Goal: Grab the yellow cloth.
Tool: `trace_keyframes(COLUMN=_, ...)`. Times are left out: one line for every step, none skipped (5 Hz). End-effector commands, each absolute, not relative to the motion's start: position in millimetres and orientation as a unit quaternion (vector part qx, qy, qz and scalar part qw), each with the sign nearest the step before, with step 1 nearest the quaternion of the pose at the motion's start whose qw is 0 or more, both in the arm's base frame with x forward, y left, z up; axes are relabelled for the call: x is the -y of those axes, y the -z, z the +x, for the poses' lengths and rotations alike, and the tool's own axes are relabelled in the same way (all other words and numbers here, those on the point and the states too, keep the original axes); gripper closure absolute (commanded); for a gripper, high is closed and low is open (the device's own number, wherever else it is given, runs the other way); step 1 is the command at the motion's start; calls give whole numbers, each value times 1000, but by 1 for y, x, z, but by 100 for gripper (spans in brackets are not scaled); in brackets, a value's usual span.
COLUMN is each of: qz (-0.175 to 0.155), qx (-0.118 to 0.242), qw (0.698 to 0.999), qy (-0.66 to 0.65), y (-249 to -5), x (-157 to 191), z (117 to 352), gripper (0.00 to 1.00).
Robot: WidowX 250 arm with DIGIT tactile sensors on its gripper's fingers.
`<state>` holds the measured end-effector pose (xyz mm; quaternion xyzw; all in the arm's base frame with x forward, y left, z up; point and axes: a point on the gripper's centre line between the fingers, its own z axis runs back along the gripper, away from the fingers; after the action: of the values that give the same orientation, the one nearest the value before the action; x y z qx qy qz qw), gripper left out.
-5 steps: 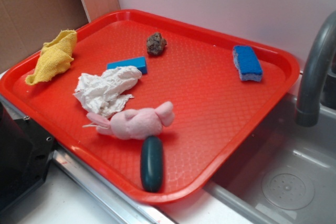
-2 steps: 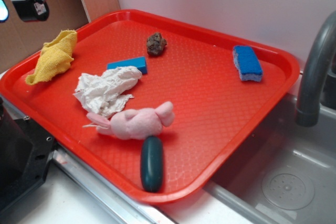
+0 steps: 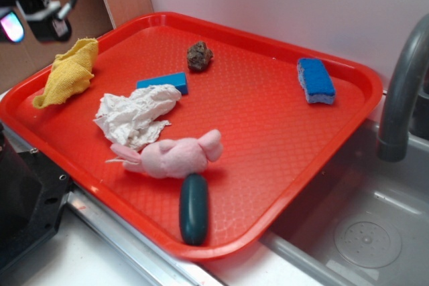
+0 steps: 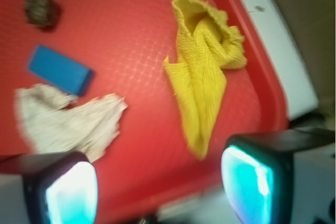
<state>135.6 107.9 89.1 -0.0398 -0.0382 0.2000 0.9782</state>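
Since the earlier frames the gripper [image 3: 30,21] has come in at the top left and now hangs above the tray's [image 3: 268,132] left end, fingers [image 4: 252,177] spread wide and empty. Just beyond them in the wrist view lies the cloth [image 4: 205,72], crumpled near the tray's rim, with the white rag [image 4: 68,121] well apart from it. To grab it well, I judge the fingers should come down astride the bunched, thicker upper part, staying clear of the rim before closing.
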Motion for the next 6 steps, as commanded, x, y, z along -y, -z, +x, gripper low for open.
trace_keyframes(qz=-25, qx=60, qw=978, qy=-199, y=-47, x=-141, z=155, gripper=0)
trace_keyframes(qz=-33, qx=59, qw=980, qy=-189, y=-40, x=-140, z=184, gripper=0)
trace_keyframes(qz=-46, qx=59, qw=986, qy=-152, y=-34, x=-125, z=208, gripper=0)
trace_keyframes(qz=-35, qx=35, qw=991, qy=-127, y=-24, x=-105, z=224, gripper=100)
trace_keyframes(qz=-36, qx=22, qw=990, qy=-136, y=-26, x=-100, z=219, gripper=100)
trace_keyframes(qz=-32, qx=13, qw=982, qy=-183, y=-76, x=-98, z=199, gripper=100)
